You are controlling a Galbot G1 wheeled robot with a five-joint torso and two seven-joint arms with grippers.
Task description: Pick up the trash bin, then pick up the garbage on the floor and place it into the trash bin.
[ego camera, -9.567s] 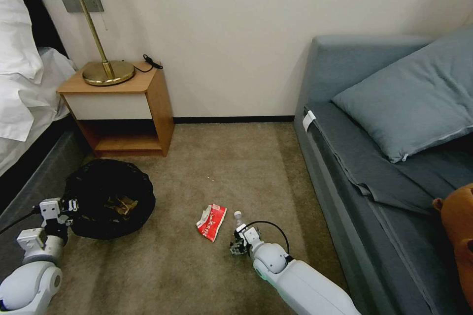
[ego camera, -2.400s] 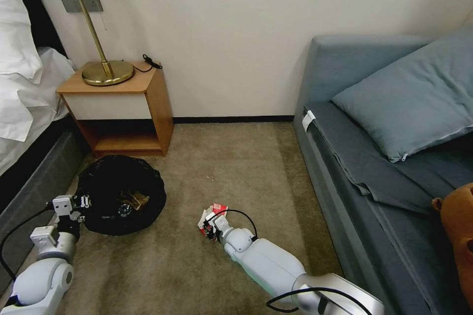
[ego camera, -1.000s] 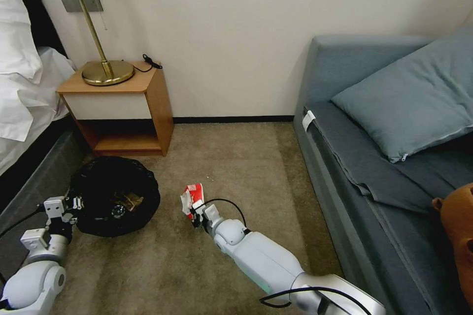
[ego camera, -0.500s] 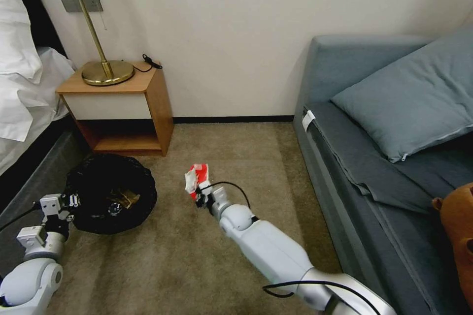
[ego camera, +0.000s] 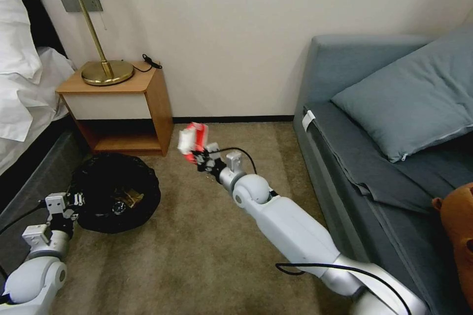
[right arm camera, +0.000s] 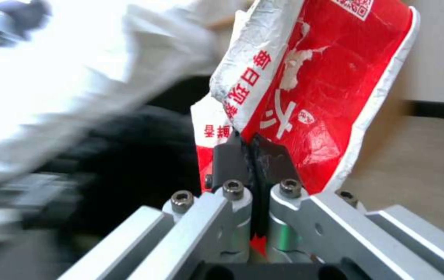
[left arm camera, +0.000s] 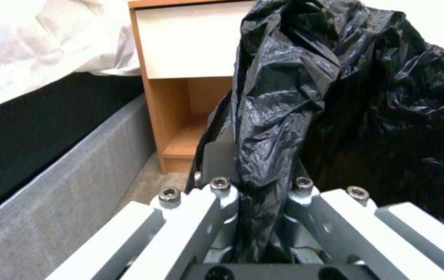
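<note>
A wooden bedside cabinet point(ego camera: 123, 108) with a white drawer front stands against the cream wall point(ego camera: 236, 34). A brass lamp point(ego camera: 101, 59) with white shade rests on it. A grey-blue sofa point(ego camera: 374, 157) carries a matching cushion point(ego camera: 414, 98). Beige carpet point(ego camera: 197, 256) covers the floor.

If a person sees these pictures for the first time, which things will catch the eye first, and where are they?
First the red-and-white packet, pinched in the right end effector and held in the air above the carpet, in front of the wooden nightstand. Next the trash bin with its glossy black bag, low on the robot's left beside the bed, where the left end effector is clamped on a fold of the bag.
</note>
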